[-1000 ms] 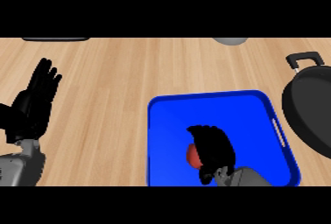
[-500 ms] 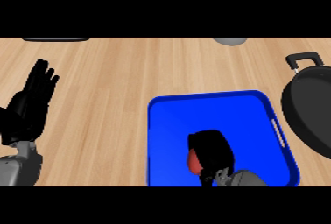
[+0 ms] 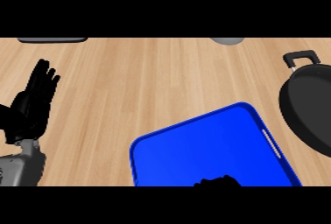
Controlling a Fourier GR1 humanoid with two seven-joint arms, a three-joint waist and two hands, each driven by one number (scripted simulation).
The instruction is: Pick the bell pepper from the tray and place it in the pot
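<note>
One step in hand: pick | bell pepper unseen, place cannot be told | right hand barely showing at lower edge over blue tray, grip cannot be told | left hand open, resting far left | next: carry to pot, right edge

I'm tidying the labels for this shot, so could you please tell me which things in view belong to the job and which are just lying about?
Job:
- tray, blue
- pot, black, at the right edge
- right hand, only its tips showing at the tray's near edge
- pepper: not visible

Lying about:
- left hand, open, resting at the left
- grey object, top edge
- dark object, top left
</note>
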